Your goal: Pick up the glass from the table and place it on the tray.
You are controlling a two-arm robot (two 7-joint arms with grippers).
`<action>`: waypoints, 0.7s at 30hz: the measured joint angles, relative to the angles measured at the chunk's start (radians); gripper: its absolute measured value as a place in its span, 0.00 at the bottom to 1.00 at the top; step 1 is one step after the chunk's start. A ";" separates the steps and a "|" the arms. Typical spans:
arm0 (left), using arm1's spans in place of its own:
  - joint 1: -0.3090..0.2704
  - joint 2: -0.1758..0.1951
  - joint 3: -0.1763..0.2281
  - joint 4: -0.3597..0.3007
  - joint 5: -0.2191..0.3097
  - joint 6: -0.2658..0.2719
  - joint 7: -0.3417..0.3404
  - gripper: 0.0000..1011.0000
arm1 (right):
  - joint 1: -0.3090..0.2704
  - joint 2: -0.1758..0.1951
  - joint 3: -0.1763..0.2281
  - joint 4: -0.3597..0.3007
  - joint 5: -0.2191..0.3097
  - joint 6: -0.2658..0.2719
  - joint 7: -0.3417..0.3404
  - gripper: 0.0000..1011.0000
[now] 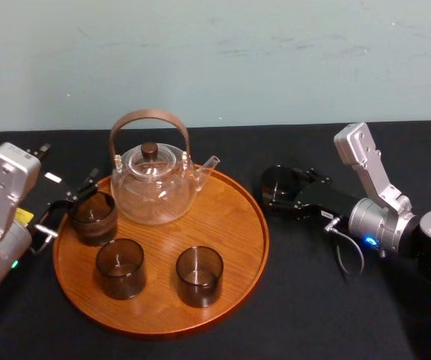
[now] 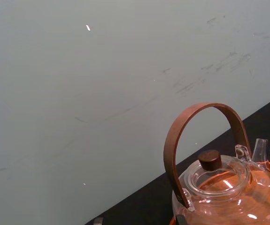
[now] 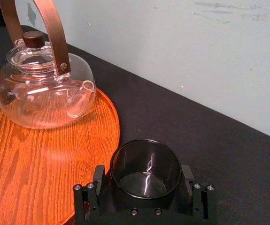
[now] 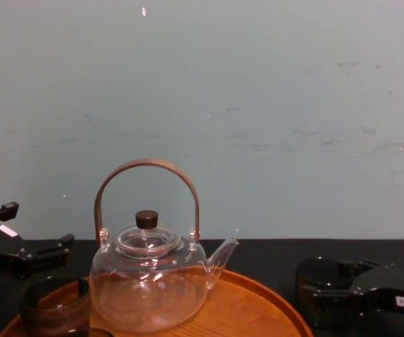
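Left gripper: jaws spread, at the left edge of the tray.
Tray: carries a teapot and three dark cups.
Glass: on the table, just right of the tray.
Right gripper: jaws open around the glass.

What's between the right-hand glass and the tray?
Head view: only bare black tablecloth separates the round orange-brown wooden tray from the dark smoky glass in the right end effector.
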 joint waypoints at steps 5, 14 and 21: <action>0.000 0.000 0.000 0.000 0.000 0.000 0.000 0.99 | -0.002 0.000 0.000 0.000 0.000 0.000 -0.002 0.99; 0.000 0.000 0.000 0.000 0.000 0.000 0.000 0.99 | -0.002 0.000 0.000 0.000 0.000 0.001 -0.003 0.95; 0.000 0.000 0.000 0.000 0.000 0.000 0.000 0.99 | -0.002 0.000 0.000 0.000 0.000 0.001 -0.004 0.89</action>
